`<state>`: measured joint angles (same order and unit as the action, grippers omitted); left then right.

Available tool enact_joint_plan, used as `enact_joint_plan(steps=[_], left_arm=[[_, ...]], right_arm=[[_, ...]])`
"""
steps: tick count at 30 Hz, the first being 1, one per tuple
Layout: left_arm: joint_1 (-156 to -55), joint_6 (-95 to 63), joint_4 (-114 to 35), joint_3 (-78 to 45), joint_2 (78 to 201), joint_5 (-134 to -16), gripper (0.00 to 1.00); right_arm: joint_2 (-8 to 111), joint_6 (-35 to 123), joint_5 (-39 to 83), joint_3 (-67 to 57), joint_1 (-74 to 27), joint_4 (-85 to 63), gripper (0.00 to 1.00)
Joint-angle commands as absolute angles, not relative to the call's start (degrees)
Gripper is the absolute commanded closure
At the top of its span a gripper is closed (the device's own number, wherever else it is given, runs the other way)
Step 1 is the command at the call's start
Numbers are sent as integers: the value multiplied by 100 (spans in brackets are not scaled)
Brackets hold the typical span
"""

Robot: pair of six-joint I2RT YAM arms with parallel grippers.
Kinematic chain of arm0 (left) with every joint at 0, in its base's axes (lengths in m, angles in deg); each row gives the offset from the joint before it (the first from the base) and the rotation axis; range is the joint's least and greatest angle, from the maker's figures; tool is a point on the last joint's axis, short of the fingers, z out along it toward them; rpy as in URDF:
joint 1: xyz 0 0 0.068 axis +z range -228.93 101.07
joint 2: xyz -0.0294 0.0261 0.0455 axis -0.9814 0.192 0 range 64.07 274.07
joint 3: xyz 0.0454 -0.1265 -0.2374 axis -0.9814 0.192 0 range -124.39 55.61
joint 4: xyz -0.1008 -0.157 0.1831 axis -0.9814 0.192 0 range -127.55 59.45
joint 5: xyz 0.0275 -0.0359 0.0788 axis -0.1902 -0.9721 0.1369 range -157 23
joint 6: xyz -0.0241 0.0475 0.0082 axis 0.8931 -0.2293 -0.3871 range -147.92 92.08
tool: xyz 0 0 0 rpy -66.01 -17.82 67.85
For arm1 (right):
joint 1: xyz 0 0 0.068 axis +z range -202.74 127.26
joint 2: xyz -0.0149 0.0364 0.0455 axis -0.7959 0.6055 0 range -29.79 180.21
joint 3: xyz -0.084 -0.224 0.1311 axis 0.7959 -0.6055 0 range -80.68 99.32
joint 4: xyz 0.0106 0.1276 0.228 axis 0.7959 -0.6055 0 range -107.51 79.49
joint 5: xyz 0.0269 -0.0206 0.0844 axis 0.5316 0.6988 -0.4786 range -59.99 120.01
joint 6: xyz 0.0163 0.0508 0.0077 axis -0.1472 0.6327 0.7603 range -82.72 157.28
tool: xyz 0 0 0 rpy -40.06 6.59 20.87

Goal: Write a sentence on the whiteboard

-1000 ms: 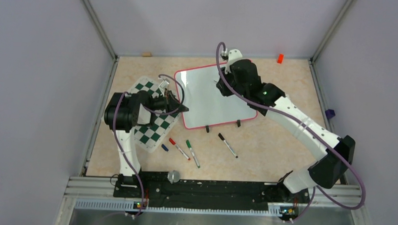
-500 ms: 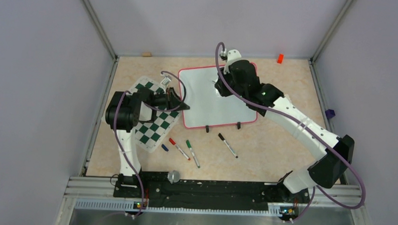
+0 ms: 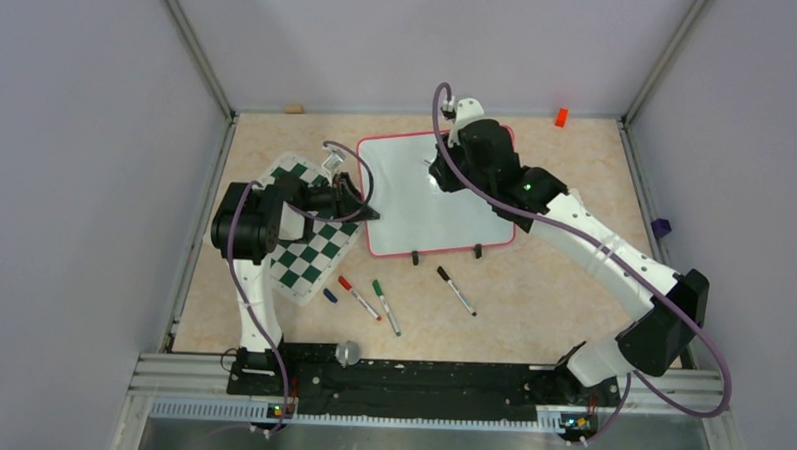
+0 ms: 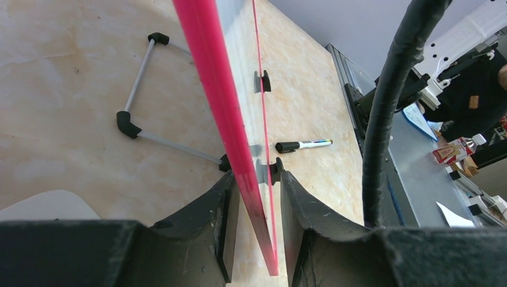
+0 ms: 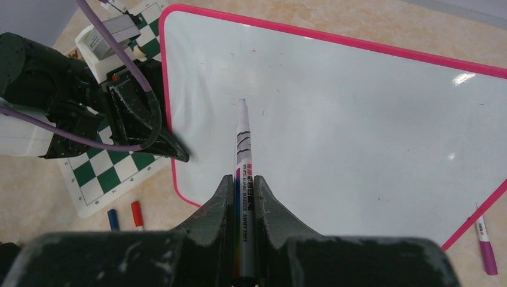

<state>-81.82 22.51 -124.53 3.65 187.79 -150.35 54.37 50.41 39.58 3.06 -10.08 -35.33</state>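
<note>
My left gripper (image 4: 256, 185) is closing on the pink left edge of the whiteboard (image 3: 420, 211), beside the chessboard mat (image 3: 308, 254); my right gripper (image 5: 242, 181) clamps a whiteboard marker (image 5: 242, 140), tip over the white surface (contact unclear).

Bright, even overhead light; shadows on the tabletop (image 3: 562, 291) soft and faint. Small glare patches on the whiteboard (image 5: 370, 131). Overhead view sharp. My jaws read blurred along the bottom of both wrist views.
</note>
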Motion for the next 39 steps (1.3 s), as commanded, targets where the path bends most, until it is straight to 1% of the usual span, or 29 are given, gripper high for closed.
enact_joint_plan(steps=[1, 2, 6, 9, 31, 39], left_arm=[[-8161, 2050, -13036, 385, 18782, -15155, 67], [-8153, 2029, -13034, 410, 18772, -15150, 69], [-8124, 1989, -13036, 461, 18764, -15104, 89], [-8118, 1991, -13036, 471, 18763, -15106, 100], [-8029, 2037, -13032, 572, 18808, -14949, 100], [-8016, 2009, -13034, 634, 18787, -14887, 100]], right_arm=[[5525, 5070, 3957, 503, -963, -3250, 100], [5523, 5073, 3943, 506, -967, -3256, 100], [5553, 5058, 3895, 520, -967, -3257, 100], [5543, 5041, 3867, 513, -965, -3257, 100], [5388, 5046, 3942, 363, -827, -3257, 100], [5431, 4831, 4155, 629, -616, -3467, 100]])
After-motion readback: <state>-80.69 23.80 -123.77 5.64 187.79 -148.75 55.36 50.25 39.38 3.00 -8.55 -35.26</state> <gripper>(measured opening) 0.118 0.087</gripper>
